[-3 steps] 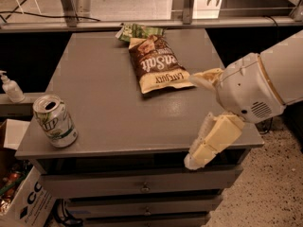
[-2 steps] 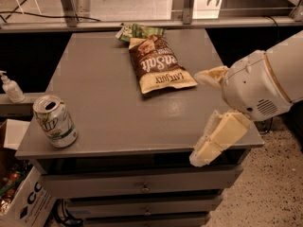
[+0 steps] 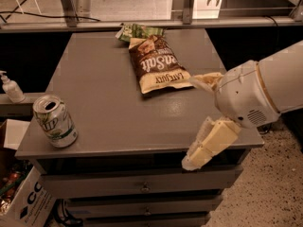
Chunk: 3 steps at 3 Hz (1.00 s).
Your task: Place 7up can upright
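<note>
The 7up can [image 3: 54,122] stands upright near the front left corner of the grey table [image 3: 118,103]. It is silver-white with a green logo, and its open metal top faces up. My gripper [image 3: 190,122] is at the table's front right edge, far to the right of the can. It is open and empty. One cream finger [image 3: 206,79] points toward the chip bag. The other finger [image 3: 208,143] hangs over the front edge.
A brown-and-cream chip bag [image 3: 158,65] lies at the back middle of the table, with a green bag [image 3: 139,32] behind it. A soap bottle [image 3: 10,88] stands on a ledge at the left. Drawers [image 3: 142,186] sit below the tabletop, and a cardboard box [image 3: 23,202] is on the floor.
The gripper has only wavered slightly at the front right edge. The can has not moved.
</note>
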Motion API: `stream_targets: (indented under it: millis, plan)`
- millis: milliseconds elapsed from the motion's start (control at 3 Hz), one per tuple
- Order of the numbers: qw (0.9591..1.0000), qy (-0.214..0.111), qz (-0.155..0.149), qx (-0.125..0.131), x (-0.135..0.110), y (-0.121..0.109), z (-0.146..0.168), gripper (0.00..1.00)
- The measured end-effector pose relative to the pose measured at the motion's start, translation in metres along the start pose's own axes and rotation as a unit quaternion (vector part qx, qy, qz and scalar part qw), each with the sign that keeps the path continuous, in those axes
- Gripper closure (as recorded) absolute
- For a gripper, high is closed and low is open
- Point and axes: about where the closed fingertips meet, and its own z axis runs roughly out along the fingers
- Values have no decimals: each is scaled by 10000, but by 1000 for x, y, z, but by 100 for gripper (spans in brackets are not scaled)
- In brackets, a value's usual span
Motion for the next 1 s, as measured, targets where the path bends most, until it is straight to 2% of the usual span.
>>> stream_targets:
  millis: [333, 667, 1000]
  plan:
    - [9987, -441, -250, 100, -3, 4, 31, 0]
    - [9950, -844, -520, 149, -21, 5, 62, 0]
    - [9904, -1197, -687, 90, -42, 11, 97, 0]
